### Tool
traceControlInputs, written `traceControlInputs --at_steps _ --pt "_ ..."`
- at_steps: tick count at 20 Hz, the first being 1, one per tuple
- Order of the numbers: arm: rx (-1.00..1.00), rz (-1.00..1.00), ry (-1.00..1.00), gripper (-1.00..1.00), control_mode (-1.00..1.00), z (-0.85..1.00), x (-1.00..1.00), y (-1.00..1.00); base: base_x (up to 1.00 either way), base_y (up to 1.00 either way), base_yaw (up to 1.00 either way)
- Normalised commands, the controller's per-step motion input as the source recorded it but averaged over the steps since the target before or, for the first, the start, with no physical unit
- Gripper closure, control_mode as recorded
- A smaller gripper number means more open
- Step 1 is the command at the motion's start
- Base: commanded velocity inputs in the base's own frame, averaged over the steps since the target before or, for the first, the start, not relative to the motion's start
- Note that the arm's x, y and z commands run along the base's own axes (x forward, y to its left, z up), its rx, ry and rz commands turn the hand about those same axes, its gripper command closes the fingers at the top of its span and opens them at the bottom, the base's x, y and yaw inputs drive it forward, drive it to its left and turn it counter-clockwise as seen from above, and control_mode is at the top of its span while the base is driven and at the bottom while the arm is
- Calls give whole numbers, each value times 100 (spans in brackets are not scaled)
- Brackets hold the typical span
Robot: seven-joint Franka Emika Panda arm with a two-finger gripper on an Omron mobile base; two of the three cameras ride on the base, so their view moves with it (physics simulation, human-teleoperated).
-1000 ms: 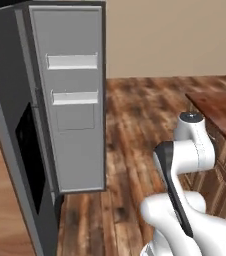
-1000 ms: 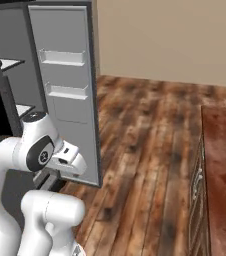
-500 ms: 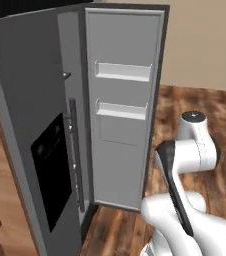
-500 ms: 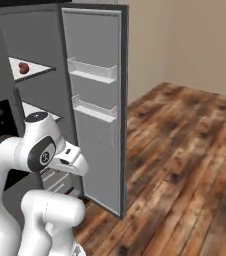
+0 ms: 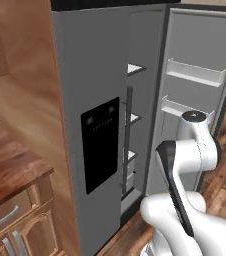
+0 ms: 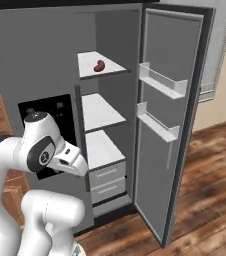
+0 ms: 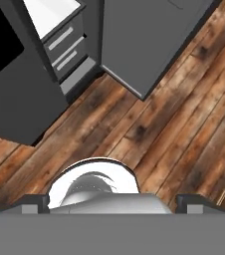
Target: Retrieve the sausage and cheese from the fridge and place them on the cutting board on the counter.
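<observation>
The small dark red-brown curved sausage (image 6: 99, 65) lies on the top white shelf of the tall grey fridge (image 6: 45, 60), whose right door stands open, well above and beyond the gripper's (image 7: 112, 201) spread, empty fingers pointing floorward; approach step, so the arm must next rise and reach in.

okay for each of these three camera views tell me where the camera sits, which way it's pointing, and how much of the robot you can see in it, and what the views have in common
Left base view: behind the arm's left, facing the fridge dispenser side; arm lower right.
Right base view: behind the arm's right, facing open shelves, sausage on top shelf; arm lower left.
Hand view: on the hand, looking down at wood floor and fridge drawers; gripper tips, jaws open.
Shared: the fridge with its right door open.
</observation>
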Motion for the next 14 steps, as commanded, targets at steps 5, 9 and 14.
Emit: traceControlInputs --at_steps 5,9,14 --pt "0 0 0 -100 100 0 0 0 27 -58 36" --pt "0 0 0 -100 100 0 0 0 20 -77 20" --pt "0 0 0 -100 100 0 0 0 8 -61 32"
